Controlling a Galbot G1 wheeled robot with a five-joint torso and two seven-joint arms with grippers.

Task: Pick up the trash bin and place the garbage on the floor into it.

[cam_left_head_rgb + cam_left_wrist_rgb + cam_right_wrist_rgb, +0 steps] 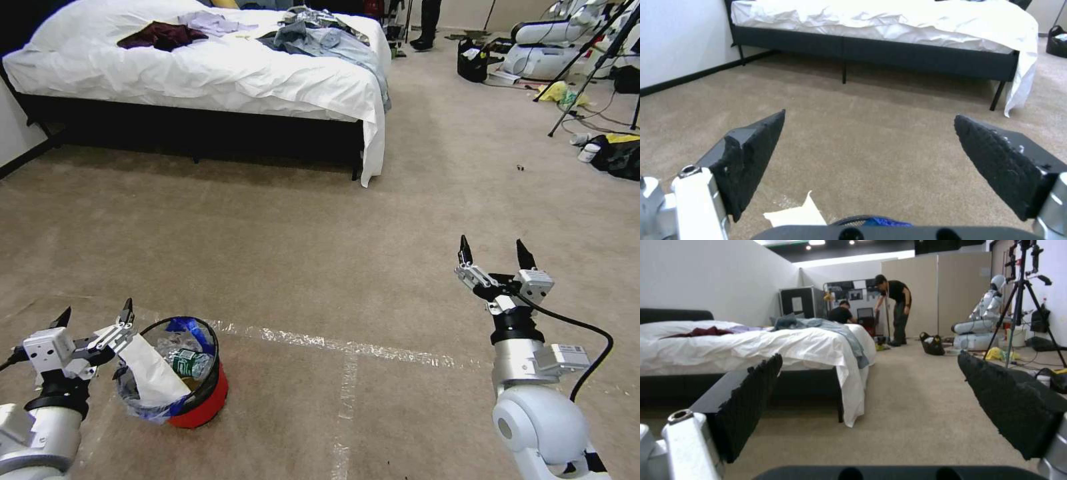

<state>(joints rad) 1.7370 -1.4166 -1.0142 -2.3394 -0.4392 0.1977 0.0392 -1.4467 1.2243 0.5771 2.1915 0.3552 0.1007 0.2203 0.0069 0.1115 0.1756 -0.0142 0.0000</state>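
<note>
The trash bin [200,408], with a red base, black rim and blue-edged clear bag, stands on the beige carpet floor [320,267] near a worn tape line [347,347]. Garbage lies inside it: a green-labelled clear bottle [189,362] and a white paper [152,373] leaning over the rim. My left gripper [97,310] is open just left of the bin, with one finger near the paper's top. In the left wrist view the open left gripper [869,115] looks over the paper [795,215] and the bin's rim [862,218]. My right gripper [493,247] is open above bare carpet at the right, holding nothing.
A white bed [200,73] strewn with clothes stands at the back left. At the back right are a black bag [472,63], a tripod [590,73], a white robot [547,47] and dark clutter [617,157]. Open carpet stretches between the bed and my arms.
</note>
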